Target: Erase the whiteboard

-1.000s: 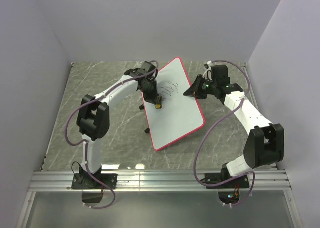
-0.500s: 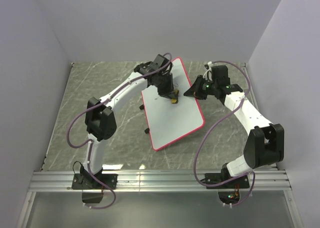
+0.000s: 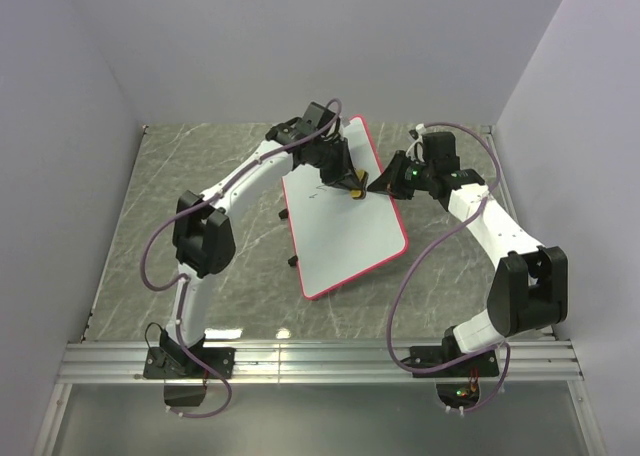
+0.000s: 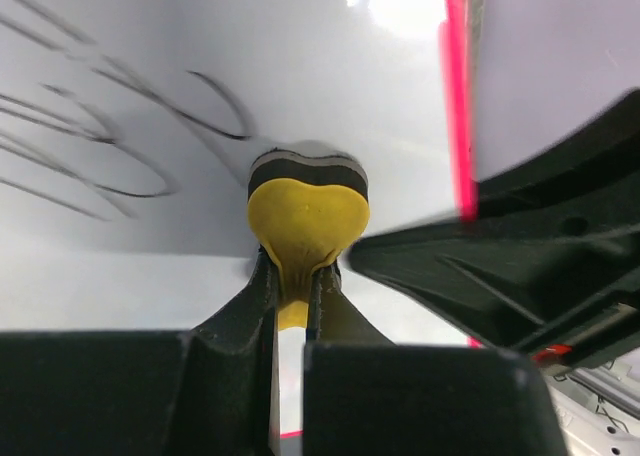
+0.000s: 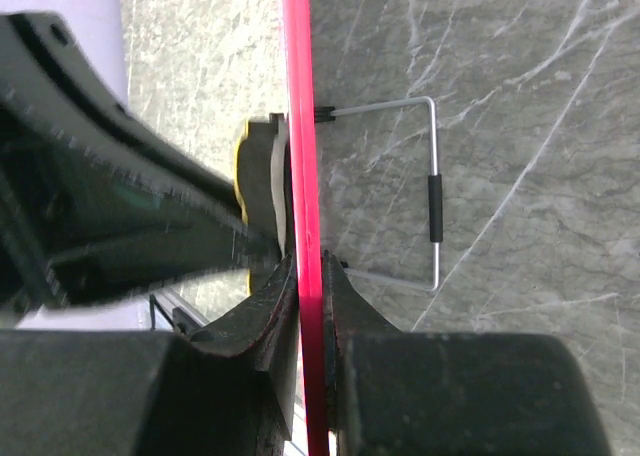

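1. At table [image 3: 190, 191] centre, whiteboard [image 3: 345, 238] stands propped; right gripper [image 5: 310, 266] pinches its red right edge.
2. Left gripper [image 4: 295, 276] clamps yellow eraser [image 4: 307, 211] against board.
3. Black scribbles [image 4: 110, 126] left of eraser uncleared: erasing unfinished.

soft even light, glare spot on whiteboard [image 4: 230, 126], blurry wrist-view foregrounds

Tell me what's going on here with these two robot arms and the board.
The right gripper is shut on the red frame at the right edge of the whiteboard, steadying it. The left gripper pinches a small yellow eraser between its fingers and presses it against the white surface near that same edge. Black scribbles beside the eraser are not yet wiped, so the erasing is unfinished.
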### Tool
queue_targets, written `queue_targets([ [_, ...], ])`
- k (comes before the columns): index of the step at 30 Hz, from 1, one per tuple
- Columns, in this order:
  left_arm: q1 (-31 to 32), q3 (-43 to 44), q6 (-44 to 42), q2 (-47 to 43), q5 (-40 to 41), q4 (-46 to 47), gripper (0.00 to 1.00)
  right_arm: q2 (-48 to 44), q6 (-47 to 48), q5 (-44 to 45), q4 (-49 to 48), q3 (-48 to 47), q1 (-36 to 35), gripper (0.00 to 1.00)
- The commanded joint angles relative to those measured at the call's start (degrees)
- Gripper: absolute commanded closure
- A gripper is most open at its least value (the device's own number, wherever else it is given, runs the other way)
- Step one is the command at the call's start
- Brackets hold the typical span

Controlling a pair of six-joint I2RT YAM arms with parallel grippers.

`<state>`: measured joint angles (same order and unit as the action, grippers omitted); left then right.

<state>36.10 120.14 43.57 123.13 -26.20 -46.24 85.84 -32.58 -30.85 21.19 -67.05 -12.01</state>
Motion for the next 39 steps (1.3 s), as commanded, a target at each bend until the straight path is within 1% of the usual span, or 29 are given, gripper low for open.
queue_targets([
  [1, -2.8, -7.6, -2.0, 2.0, 4.0, 1.9, 1.00, 1.5, 2.3, 0.1, 5.0, 1.1, -3.2, 1.00],
  [3, -5.3, -11.7, -3.0, 1.9, 4.6, 2.0, 1.00, 1.6, 2.4, 0.1, 5.1, 1.0, -3.2, 1.00],
  [4, -6.1, -15.8, -4.3, 1.8, 5.5, 2.3, 1.00, 1.6, 2.5, 0.1, 5.1, 0.9, -3.2, 1.00],
  [6, -8.5, -19.9, -5.4, 1.5, 6.4, 3.8, 1.00, 1.7, 2.7, 0.0, 5.1, 1.0, -3.3, 1.00],
  [7, -9.2, -23.8, -6.6, 1.4, 6.9, 4.6, 1.00, 1.9, 2.7, 0.0, 5.1, 1.0, -3.3, 1.00],
  [10, -11.1, -29.3, -9.0, 1.3, 8.6, 6.6, 1.00, 2.3, 3.0, -0.2, 5.1, 1.6, -3.4, 1.00],
  [14, -12.4, -31.7, -10.5, 1.3, 8.7, 7.9, 1.00, 2.9, 3.6, -0.3, 5.4, 1.7, -3.4, 1.00],
  [16, -12.3, -29.5, -10.9, 1.5, 8.5, 7.0, 1.00, 3.5, 3.8, -0.4, 5.4, 1.4, -3.4, 1.00],
  [18, -12.1, -26.6, -11.0, 1.8, 6.7, 6.1, 1.00, 3.8, 4.1, -0.6, 5.5, 1.1, -3.6, 1.00],
  [19, -11.9, -22.6, -11.0, 2.2, 6.2, 5.3, 1.00, 4.1, 4.3, -0.6, 5.5, 1.0, -3.6, 1.00],
  [21, -11.3, -17.7, -11.1, 3.2, 4.4, 2.6, 1.00, 4.3, 4.6, -0.6, 5.7, 0.9, -4.1, 1.00],
  [22, -10.9, -12.3, -11.0, 3.8, 3.7, 1.7, 1.00, 4.7, 4.7, -0.5, 5.7, 0.9, -4.2, 1.00],
  [23, -10.1, -9.4, -10.9, 4.3, 2.8, 0.2, 1.00, 4.8, 4.7, -0.5, 5.7, 1.0, -4.4, 1.00],
  [24, -9.5, -6.7, -10.8, 5.3, 1.3, -0.3, 1.00, 4.9, 5.0, -0.6, 5.7, 1.0, -4.6, 1.00],
  [25, -8.9, -1.4, -10.2, 5.7, 0.6, -0.7, 1.00, 5.1, 5.0, -0.6, 5.5, 1.2, -4.8, 1.00],
  [26, -7.7, 1.0, -9.7, 6.2, -0.1, -0.7, 1.00, 5.2, 5.1, -0.5, 5.4, 1.4, -4.9, 1.00],
  [27, -7.2, 3.2, -8.1, 6.0, -2.3, 1.9, 1.00, 5.3, 5.1, -0.5, 5.4, 1.5, -5.1, 1.00],
  [29, -5.4, 3.6, -5.4, 5.4, -3.2, 5.1, 1.00, 5.9, 5.2, -0.7, 5.2, 1.7, -5.2, 1.00],
  [30, -4.7, 3.7, -3.5, 4.8, -5.3, 8.7, 1.00, 6.2, 5.2, -0.9, 5.1, 1.7, -5.5, 1.00],
  [32, -2.6, 4.5, -2.7, 5.0, -6.9, 10.8, 1.00, 6.4, 5.4, -0.9, 5.3, 1.3, -5.5, 1.00],
  [35, -0.9, 6.7, -2.2, 6.1, -8.3, 11.6, 1.00, 7.1, 5.7, -0.8, 5.4, 1.0, -5.7, 1.00],
  [39, -1.0, 5.7, -1.2, 6.3, -7.8, 12.2, 1.00, 7.3, 5.9, -1.0, 5.4, 0.9, -5.9, 1.00],
])
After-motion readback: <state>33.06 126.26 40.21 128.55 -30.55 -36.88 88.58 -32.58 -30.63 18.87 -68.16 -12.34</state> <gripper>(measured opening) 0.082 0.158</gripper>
